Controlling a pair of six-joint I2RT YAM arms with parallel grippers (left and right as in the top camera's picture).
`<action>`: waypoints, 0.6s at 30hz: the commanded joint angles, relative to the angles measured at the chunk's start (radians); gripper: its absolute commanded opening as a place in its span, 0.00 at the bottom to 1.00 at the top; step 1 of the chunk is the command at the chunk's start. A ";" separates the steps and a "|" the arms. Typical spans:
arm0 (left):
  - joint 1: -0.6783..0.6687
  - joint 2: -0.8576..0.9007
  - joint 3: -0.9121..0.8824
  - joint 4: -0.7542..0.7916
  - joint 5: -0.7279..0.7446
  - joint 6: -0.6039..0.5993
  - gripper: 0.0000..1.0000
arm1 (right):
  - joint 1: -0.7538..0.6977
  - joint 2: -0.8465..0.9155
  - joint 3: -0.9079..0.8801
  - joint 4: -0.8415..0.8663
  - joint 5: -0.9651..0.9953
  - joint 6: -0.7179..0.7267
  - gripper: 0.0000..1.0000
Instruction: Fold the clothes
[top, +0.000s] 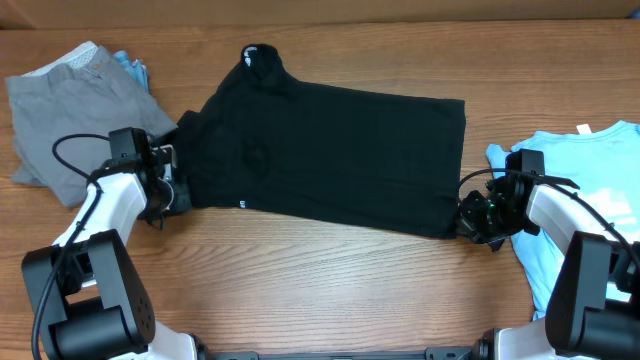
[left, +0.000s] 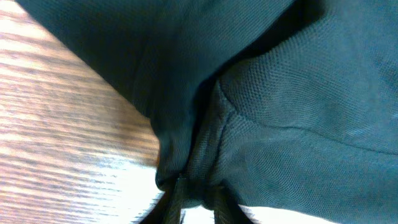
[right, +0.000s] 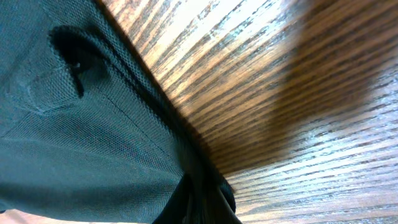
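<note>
**Black T-shirt lies spread on a wooden table, pinched at both ends by two robot grippers**

The shirt stretches flat between the two sets of jaws, its collar on the side away from them and its tiny white label near the left gripper. That gripper's jaws are clamped on a bunched fold at the shirt's near corner, and the wrist view shows cloth gathered down between the fingers. The right gripper has its jaws closed tight on the opposite near corner, with fabric drawn into them over bare wood. A grey garment lies outward of the left jaws, beyond the shirt's edge. A light-blue tee with white print lies just outward of the right jaws, partly under that arm.
</note>
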 joint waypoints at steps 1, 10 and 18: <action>0.003 0.008 -0.011 -0.004 -0.008 0.006 0.04 | -0.006 -0.016 0.015 -0.005 0.039 -0.002 0.04; 0.004 -0.011 0.018 -0.177 -0.139 -0.101 0.04 | -0.058 -0.046 0.015 -0.080 0.038 -0.003 0.04; 0.005 -0.125 0.039 -0.370 -0.164 -0.230 0.04 | -0.093 -0.167 0.015 -0.182 0.084 0.002 0.04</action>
